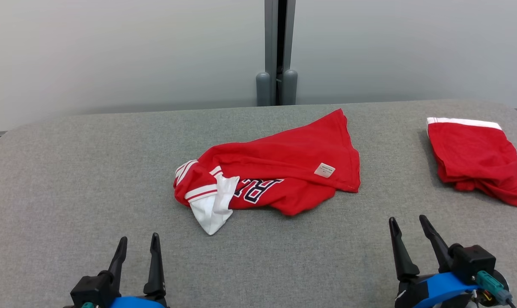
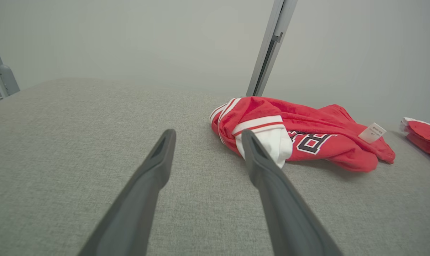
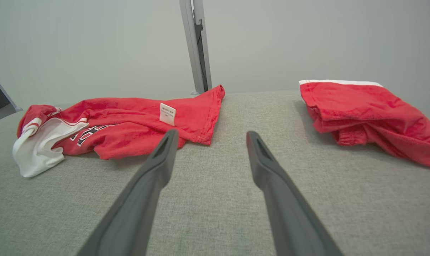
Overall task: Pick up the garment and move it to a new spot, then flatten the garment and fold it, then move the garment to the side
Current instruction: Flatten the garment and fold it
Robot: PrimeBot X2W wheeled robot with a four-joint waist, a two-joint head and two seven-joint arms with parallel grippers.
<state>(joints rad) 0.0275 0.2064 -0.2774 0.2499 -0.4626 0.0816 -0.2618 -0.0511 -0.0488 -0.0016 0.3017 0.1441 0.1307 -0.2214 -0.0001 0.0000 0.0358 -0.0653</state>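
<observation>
In the middle of the grey table point(image 1: 70, 171) lies the crumpled red garment point(image 1: 284, 171), white sleeve toward the left gripper point(image 1: 138, 244); a second red garment point(image 1: 472, 158) sits at the right edge. Left gripper and right gripper point(image 1: 408, 226) hover nearer the robot, jaws wide apart, holding nothing

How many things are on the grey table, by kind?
Red garments: 2 (crumpled shirt, roughly folded garment)
Claws: 0 (left claw, right claw, both hovering above it, open and empty)
Total: 2
</observation>
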